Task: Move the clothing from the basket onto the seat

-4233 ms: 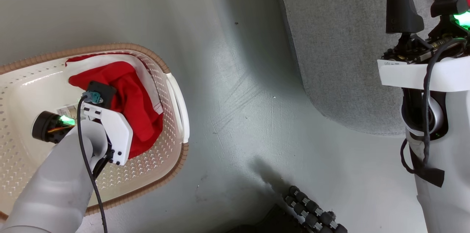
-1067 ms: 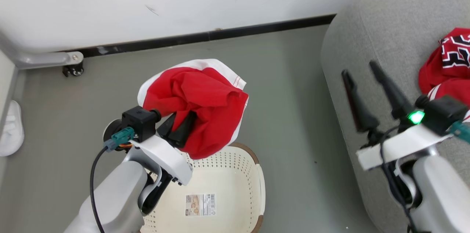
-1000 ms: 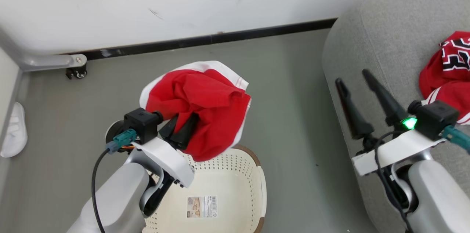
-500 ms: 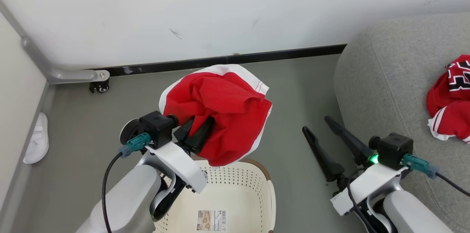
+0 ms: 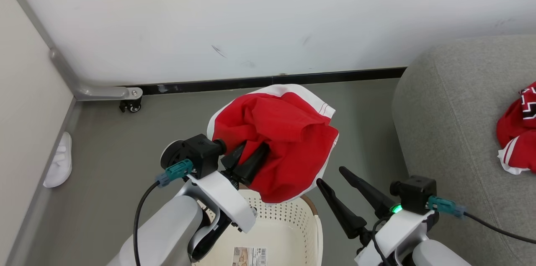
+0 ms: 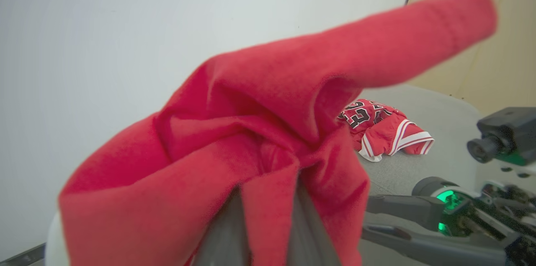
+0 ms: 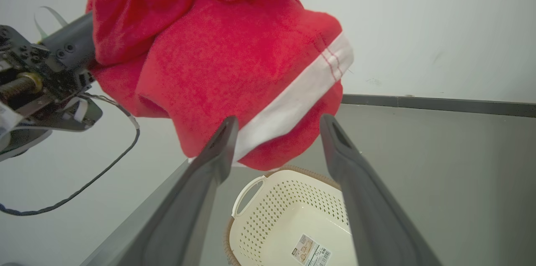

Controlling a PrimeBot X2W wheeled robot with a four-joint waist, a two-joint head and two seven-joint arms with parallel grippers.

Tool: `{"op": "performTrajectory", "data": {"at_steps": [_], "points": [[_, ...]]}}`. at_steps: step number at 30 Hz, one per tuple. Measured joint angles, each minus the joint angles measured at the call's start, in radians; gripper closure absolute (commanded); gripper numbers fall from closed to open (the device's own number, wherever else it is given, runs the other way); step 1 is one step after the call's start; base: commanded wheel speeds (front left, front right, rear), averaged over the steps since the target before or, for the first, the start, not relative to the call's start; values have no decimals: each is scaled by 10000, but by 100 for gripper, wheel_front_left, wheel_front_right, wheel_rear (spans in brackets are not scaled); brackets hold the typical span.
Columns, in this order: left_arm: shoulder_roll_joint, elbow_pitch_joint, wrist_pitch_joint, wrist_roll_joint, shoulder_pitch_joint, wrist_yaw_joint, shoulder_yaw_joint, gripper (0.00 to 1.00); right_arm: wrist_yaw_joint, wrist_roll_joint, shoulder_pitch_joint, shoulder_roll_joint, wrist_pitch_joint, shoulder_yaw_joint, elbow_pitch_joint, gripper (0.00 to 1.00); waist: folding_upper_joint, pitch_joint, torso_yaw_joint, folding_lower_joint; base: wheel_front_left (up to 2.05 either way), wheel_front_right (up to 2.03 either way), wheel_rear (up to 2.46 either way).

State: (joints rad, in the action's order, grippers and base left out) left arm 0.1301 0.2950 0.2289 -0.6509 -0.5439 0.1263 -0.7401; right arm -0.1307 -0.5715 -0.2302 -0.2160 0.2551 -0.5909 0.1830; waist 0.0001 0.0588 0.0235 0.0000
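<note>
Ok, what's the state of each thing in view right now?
Left end effector: shut on the held garment.
Right end effector: open, empty, beside the hanging cloth.
Held garment: bunched, lifted above the basket.
Basket: upright on the floor, no clothing seen inside.
Second garment: lying crumpled on the seat.

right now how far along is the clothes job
Done: one red garment lies on the grey seat. In hand: the left end effector holds a second red garment above the basket, where no clothing shows. Left: carry it to the seat and release.
</note>
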Motion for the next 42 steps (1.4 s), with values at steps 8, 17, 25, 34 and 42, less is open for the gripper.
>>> {"op": "performTrajectory", "data": {"at_steps": [8,17,25,34,42], "points": [[-12,-387,-211,-79,0,0,-54,100,0,-1099,-58,211,0,-533,161,0,0,42,220,0,0,0,0],[-6,-663,-366,-299,4,0,-125,100,0,-2257,-732,297,0,-849,132,0,0,152,412,0,0,0,0],[-19,-955,-430,-408,17,0,-146,100,0,-3051,-1063,151,-2,-1697,692,0,0,252,501,0,0,0,0],[-15,-1168,-523,-470,31,0,-176,100,0,-4171,-1688,253,0,-1870,798,0,0,304,532,0,0,0,0],[12,-1252,-577,-527,34,0,-186,100,0,-4472,-2013,240,-2,-2280,802,100,0,320,547,0,0,0,0]]}}
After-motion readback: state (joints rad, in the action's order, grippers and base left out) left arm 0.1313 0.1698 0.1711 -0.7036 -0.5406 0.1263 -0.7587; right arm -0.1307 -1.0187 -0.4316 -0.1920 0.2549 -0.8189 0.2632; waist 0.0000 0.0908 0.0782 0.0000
